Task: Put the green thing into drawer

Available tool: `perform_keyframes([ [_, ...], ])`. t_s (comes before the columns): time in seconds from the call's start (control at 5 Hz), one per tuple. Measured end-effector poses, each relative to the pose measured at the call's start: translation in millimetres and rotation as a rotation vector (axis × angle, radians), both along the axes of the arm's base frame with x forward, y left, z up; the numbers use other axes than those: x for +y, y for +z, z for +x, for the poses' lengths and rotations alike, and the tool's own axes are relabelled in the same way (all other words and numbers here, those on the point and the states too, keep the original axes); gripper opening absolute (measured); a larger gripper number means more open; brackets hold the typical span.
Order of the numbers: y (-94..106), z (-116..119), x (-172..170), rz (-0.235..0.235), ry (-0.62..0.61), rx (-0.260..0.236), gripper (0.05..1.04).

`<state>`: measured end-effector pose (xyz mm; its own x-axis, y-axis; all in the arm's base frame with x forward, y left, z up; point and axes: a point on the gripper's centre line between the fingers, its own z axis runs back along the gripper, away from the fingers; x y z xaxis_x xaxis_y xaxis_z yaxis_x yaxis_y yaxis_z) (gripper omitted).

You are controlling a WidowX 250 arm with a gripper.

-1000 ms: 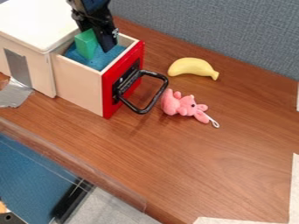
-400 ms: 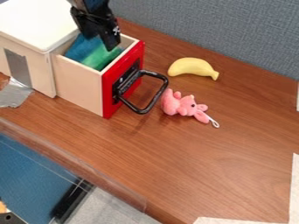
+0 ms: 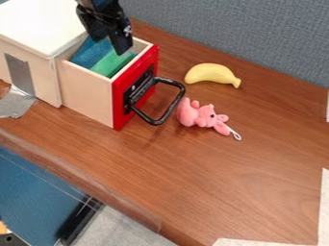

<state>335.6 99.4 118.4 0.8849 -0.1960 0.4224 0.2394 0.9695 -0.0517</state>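
"Where's the green block [image 3: 112, 63]?"

"Inside the open drawer [image 3: 90, 93], lying low on the blue lining [image 3: 93, 52], near the red front panel [image 3: 120, 106]. I'd call the placing as good as done."

"And the jaws?"

"Parted, with nothing between them. They hang over the drawer's back part, at the end of the black robot arm [image 3: 105, 17], one tip close above the block."

"So what does doing it well look like from here?"

"Straight up first, I'd say, and keep them apart. A sideways swing could clip the wooden wall or drag the block. Only once the tips clear the rim should the arm travel."

"Would you worry about the black handle [image 3: 156, 121]?"

"A little. It juts out over the bench [image 3: 212, 192], so a low path that way might snag it and shift the drawer."

"What else is about?"

"A toy banana [image 3: 212, 74] and, nearer the handle, a pink plush toy [image 3: 199, 114]. Both rest on the brown wood grain, out of the drawer's way. A grey-blue fabric partition [image 3: 244, 36] stands behind, silvery tape [image 3: 16, 103] sits by the white-topped cabinet [image 3: 38, 21], and past the bench's near edge there's grey floor [image 3: 132, 230]."
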Motion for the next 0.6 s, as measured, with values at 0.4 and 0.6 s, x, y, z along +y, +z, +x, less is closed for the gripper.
perform_keyframes([
  [0.4, 23.2, -14, -8, 0.021, -0.068, -0.016, 1.001],
  [0.6, 23.5, -15, -7, 0.026, -0.074, -0.016, 1.001],
])
